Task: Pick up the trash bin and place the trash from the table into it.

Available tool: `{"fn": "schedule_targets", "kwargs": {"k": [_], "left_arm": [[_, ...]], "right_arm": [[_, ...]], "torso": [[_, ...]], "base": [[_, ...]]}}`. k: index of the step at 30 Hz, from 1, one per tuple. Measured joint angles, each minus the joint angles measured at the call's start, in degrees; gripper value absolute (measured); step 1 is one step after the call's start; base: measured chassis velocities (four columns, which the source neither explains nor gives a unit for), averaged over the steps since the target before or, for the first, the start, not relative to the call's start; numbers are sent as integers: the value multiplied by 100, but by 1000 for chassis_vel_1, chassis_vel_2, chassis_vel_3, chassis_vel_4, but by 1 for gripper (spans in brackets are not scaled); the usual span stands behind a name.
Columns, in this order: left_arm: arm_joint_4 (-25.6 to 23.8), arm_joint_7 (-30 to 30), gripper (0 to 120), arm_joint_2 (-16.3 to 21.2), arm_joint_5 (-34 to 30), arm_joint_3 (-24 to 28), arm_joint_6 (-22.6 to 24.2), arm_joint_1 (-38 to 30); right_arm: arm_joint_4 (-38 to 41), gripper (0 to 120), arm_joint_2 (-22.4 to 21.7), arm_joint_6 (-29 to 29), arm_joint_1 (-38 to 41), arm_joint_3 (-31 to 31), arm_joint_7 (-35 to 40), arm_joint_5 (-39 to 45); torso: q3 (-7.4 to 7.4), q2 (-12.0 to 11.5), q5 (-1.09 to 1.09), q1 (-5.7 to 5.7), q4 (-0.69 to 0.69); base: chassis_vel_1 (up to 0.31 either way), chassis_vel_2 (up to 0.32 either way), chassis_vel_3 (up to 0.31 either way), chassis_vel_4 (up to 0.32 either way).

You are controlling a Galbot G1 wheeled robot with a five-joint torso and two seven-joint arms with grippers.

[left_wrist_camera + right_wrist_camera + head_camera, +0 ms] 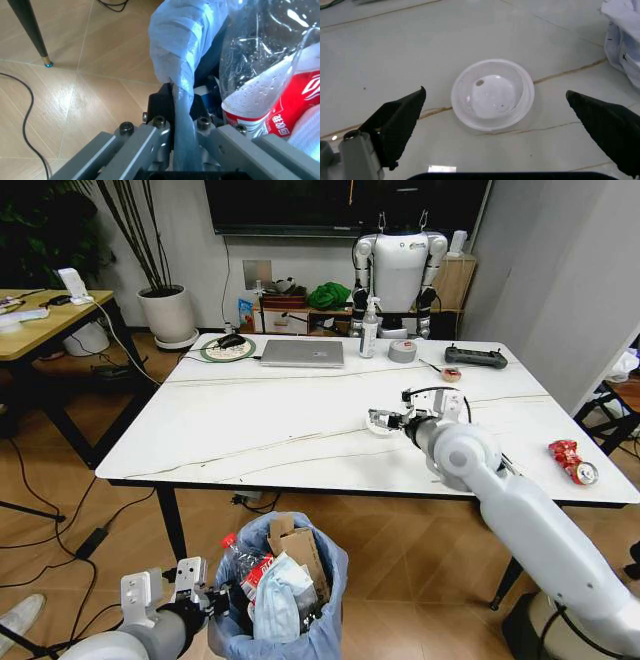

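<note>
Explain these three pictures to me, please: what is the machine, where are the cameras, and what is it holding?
It is a wheeled robot with two arms. One camera sits on its head, looking down at the table; one sits on each wrist. The left gripper, low beside the table, is clamped on the bag-lined rim of the trash bin, which holds a bottle, cardboard and papers. The right gripper hangs open just above a white plastic lid on the table. A crushed red can lies near the table's right edge, with a laptop and tape roll further back.

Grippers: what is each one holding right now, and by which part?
The left gripper is shut on the trash bin, clamping its bag-lined rim. The right gripper holds nothing; it hangs open over a white plastic lid on the table.
</note>
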Motion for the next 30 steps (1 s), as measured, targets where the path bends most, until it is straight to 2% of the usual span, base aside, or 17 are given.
{"fn": "schedule_targets", "kwargs": {"k": [7,18,20,22,24,30], "left_arm": [[0,-2,0,23,-3,7,0,6],[0,24,0,18,-31,34,0,-50],[0,34,0,12,-32,33,0,-56],[0,62,0,6,-29,32,0,-79],[0,80,0,6,-26,32,0,-91],[0,112,0,26,-31,5,0,-125]], "right_arm": [[-614,100,126,-16,213,-46,38,-26],[-1024,97,260,-60,220,-43,-40,-76],[-1071,91,285,-60,249,-58,-51,-86],[-1130,80,334,-58,283,-91,-55,-109],[-1151,77,352,-54,291,-98,-55,-120],[-1234,55,379,-24,301,-127,-79,-238]], "torso": [[0,0,0,0,1],[0,0,0,-1,0],[-1,0,0,-1,0],[-1,0,-1,-1,0],[-2,0,-1,-1,0],[-2,1,-2,-2,-1]], "base": [[0,0,0,0],[0,0,0,0],[0,0,0,0],[0,0,0,0],[0,0,0,0],[0,0,0,0]]}}
